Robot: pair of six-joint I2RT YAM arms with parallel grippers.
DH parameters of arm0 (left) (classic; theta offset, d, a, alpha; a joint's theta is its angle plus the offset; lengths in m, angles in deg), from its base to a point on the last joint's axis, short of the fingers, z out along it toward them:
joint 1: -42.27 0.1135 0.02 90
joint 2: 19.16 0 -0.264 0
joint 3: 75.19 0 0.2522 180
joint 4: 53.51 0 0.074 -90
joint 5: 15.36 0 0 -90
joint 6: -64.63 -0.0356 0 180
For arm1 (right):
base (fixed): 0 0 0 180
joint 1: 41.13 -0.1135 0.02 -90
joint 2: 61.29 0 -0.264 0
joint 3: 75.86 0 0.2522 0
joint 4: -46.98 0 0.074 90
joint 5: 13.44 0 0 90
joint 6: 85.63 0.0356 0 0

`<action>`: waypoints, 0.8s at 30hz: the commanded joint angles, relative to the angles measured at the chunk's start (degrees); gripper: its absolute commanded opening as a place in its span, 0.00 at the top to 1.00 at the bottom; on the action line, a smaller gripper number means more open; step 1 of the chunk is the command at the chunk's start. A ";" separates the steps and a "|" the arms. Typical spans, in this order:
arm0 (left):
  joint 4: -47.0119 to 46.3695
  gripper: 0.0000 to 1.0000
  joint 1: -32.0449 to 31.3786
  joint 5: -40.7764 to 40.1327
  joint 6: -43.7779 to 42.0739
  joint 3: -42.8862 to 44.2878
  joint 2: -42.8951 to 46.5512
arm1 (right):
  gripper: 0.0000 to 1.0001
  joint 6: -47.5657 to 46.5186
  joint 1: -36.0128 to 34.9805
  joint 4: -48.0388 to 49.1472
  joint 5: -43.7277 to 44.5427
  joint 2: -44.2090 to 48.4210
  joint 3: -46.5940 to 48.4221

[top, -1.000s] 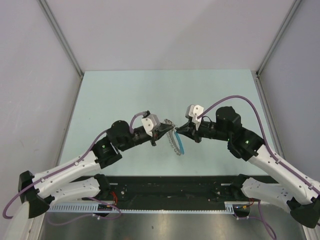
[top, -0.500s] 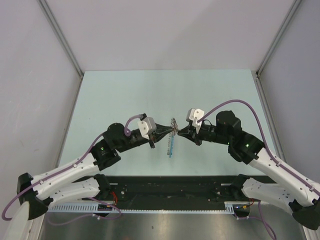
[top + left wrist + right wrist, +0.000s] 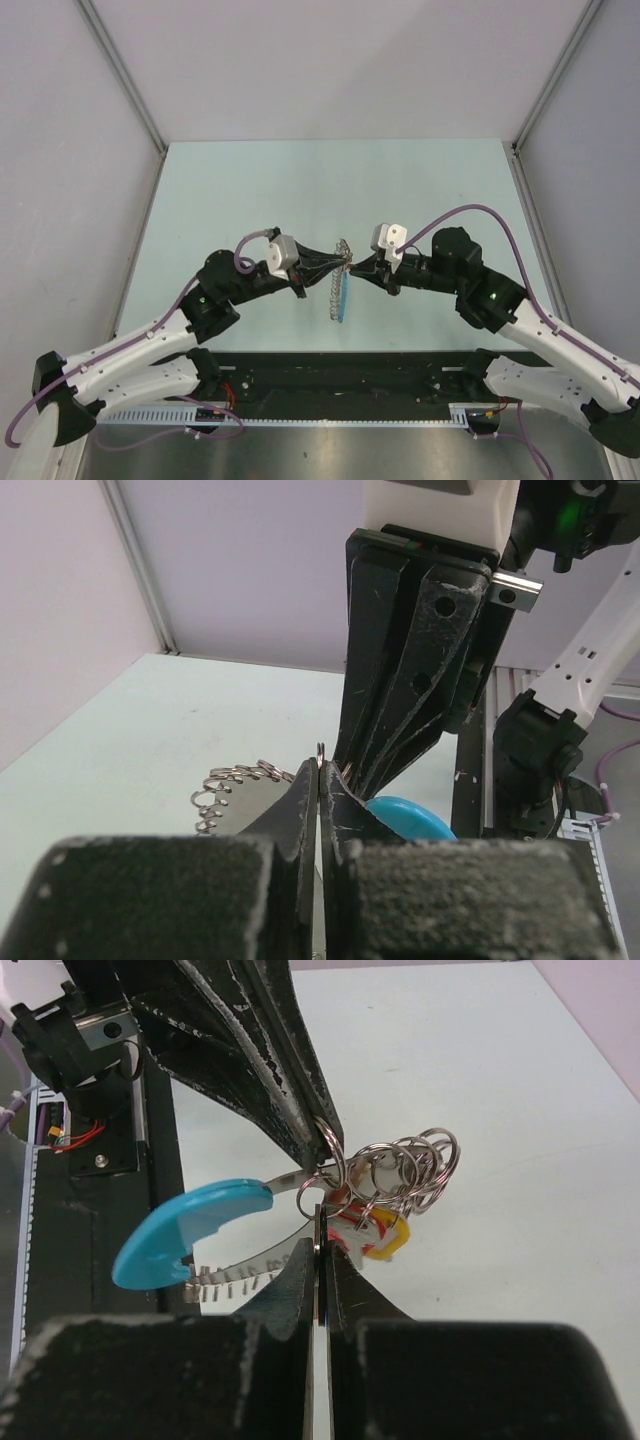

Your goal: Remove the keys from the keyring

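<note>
Leftward my left arm has barely moved, and the bright blue curved strap (image 3: 342,298) now hangs straighter. Both arms reach inward, left gripper (image 3: 341,262) and right gripper (image 3: 356,265) clenched on the thin wire keyring (image 3: 345,247), dull silvery keys (image 3: 238,1277) dangling above the mid tabletop (image 3: 250,190).

The table (image 3: 250,190) had a pale mint-green top, closed in by plain grey walls (image 3: 330,70) on the left, back and right, with a metal post (image 3: 120,70) rising at each back corner. Along its near edge lay a black plate (image 3: 340,365) that carried the left arm's base (image 3: 207,368) and the right arm's base (image 3: 480,368). Just in front of the plate, a white slotted cable duct (image 3: 300,418) ran across.
</note>
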 commanded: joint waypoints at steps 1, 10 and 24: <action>-7.66 1.00 0.70 2.55 2.08 0.41 1.27 | 0.95 1.17 -1.21 2.18 0.87 1.13 -0.16; -8.45 1.00 1.40 6.41 3.21 0.41 1.36 | 0.69 3.37 -0.60 1.83 -1.75 7.98 -0.16; -10.39 1.00 2.63 15.73 6.56 0.76 1.71 | 0.66 14.00 0.98 11.06 -7.66 10.01 -0.16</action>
